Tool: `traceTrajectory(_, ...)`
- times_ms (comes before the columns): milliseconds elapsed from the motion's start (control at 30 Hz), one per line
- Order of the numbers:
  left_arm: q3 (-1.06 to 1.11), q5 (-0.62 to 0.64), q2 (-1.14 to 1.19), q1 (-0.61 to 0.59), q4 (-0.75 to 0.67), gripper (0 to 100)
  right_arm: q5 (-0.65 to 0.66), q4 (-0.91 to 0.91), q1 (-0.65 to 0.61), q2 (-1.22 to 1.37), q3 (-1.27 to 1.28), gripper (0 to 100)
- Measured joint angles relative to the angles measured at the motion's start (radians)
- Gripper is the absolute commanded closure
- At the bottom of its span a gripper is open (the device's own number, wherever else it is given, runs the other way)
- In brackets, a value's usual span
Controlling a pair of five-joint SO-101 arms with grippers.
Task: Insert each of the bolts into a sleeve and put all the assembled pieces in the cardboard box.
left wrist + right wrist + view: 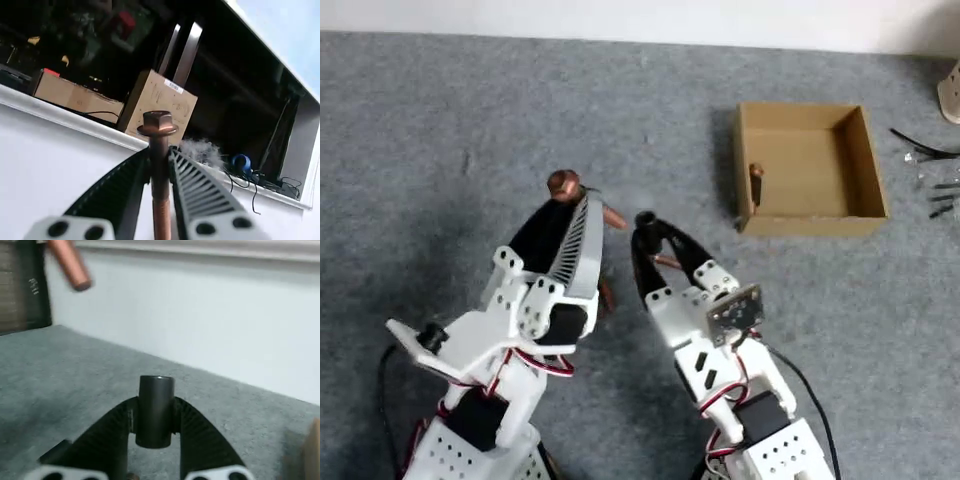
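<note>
Left jaws pinched on a copper bolt [160, 170], head poking past the tips. Right jaws clamped round an upright black sleeve [155, 410], near the bolt's free end. Beyond, on the counter [470, 120], cardboard box [810, 224] holding one assembled piece [756, 183] against a wall.

The cardboard box [810, 165] (one piece [756, 182] in it) sits right of the bolt [563, 185] and sleeve [645, 219].

The bolt [159, 131] was smooth, copper-toned metal with a dull sheen, the sleeve [155, 410] smooth and satin black, the left pincer [159, 152] ribbed matt black plastic, the right pincer [155, 404] plain black plastic, the cardboard box [812, 225] matt brown, and the worktop [440, 130] rough grey cloth.
</note>
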Motion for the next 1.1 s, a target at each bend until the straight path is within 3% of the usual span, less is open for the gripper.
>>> traceTrajectory(767,0.084,0.0,0.002,-0.006,-0.003,100,0.0,0.0,-0.017,0.0,0.0,99.3)
traceTrajectory(933,0.084,0.0,0.002,-0.006,-0.003,100,0.104,0.0,-0.017,0.0,0.0,99.3)
traceTrajectory(1100,0.084,0.0,0.002,-0.006,-0.003,100,0.127,0.0,-0.026,0.0,0.0,99.3)
